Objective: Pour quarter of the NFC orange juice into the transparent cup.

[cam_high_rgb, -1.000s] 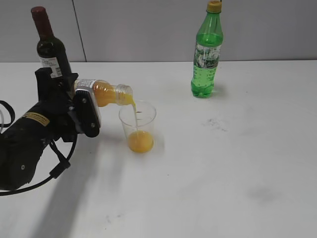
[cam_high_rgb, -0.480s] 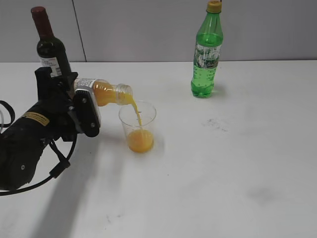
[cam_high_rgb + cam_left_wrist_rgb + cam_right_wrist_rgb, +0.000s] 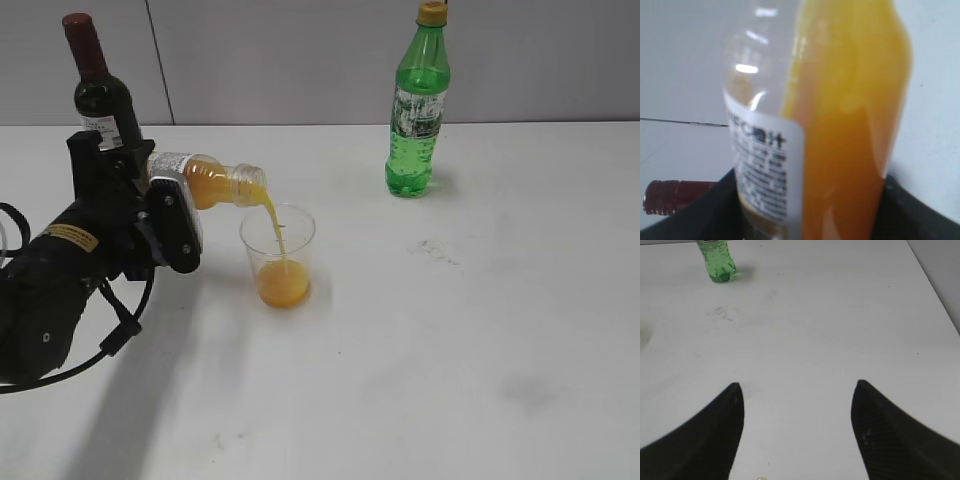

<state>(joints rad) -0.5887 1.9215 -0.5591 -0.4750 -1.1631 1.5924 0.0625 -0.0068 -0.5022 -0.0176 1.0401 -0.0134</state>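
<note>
My left gripper [image 3: 165, 205] is shut on the NFC orange juice [image 3: 212, 183], a small clear bottle held on its side with its open neck over the transparent cup [image 3: 278, 255]. A thin orange stream runs from the neck into the cup, which holds juice in its bottom third. In the left wrist view the bottle [image 3: 840, 115] fills the frame between the black jaws [image 3: 805, 210]. My right gripper [image 3: 796, 390] is open and empty above bare table; it does not show in the exterior view.
A dark wine bottle with a red top [image 3: 97, 95] stands just behind my left arm, also showing in the left wrist view [image 3: 675, 196]. A tall green soda bottle [image 3: 417, 105] stands at the back right, also in the right wrist view [image 3: 716, 260]. The white table [image 3: 450, 330] has faint smudges.
The bottle has risen a little, its neck higher. The stream keeps running and the juice level in the cup has risen slightly.
</note>
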